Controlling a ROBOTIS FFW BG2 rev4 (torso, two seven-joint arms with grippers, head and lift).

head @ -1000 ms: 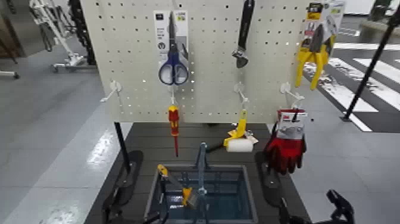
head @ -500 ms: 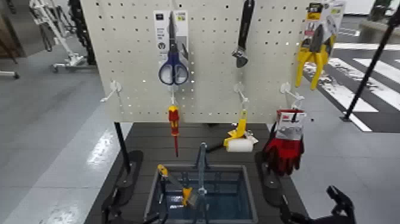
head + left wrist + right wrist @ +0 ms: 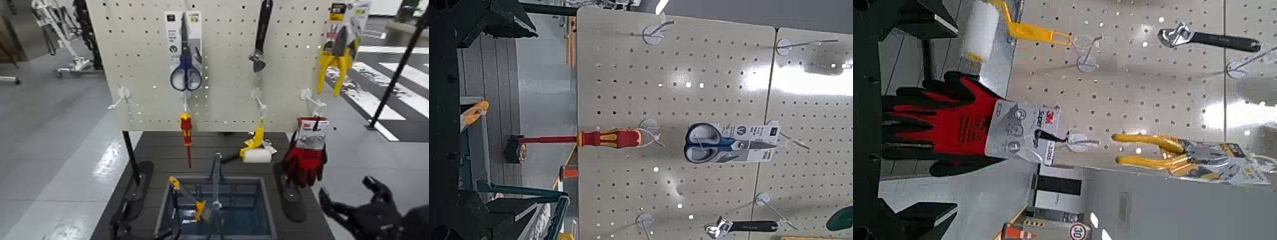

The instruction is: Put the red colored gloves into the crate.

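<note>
The red colored gloves hang from a peg at the pegboard's lower right by their white printed header card. The right wrist view shows the gloves close, with nothing touching them. My right gripper is open, low at the right, below and slightly right of the gloves and apart from them. The grey-blue crate sits on the dark platform under the board, with an upright central handle. My left gripper shows at the bottom of the head view, by the crate's left side; only dark edges show in its wrist view.
On the pegboard hang blue scissors, a wrench, yellow pliers and a red-and-yellow screwdriver. A paint roller hangs beside the gloves. A yellow-handled tool lies in the crate.
My right gripper has risen from the bottom right corner into fuller view, nearer the gloves. The gloves and the other tools have not moved.
</note>
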